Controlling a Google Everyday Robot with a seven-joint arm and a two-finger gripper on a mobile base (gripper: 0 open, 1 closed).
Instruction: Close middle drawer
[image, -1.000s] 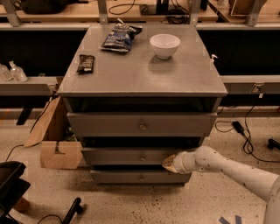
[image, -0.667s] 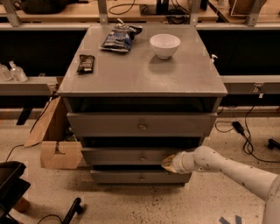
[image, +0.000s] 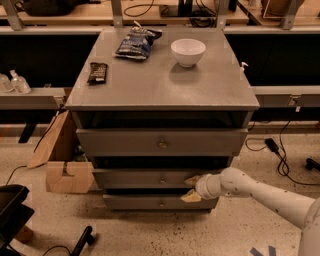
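End effector (image: 191, 188) unmoved at middle drawer (image: 142, 178) front; speckled floor (image: 235, 227) below.

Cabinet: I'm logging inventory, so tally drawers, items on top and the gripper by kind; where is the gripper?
Drawers: 3 (top drawer, middle drawer, lowest drawer)
White bowl: 1
Chip bag: 1
Snack bar: 1
Gripper: 1, at middle drawer's right front
Total: 7

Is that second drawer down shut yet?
Still open: the middle drawer shows a dark gap above its front, with the gripper at its front's right end.
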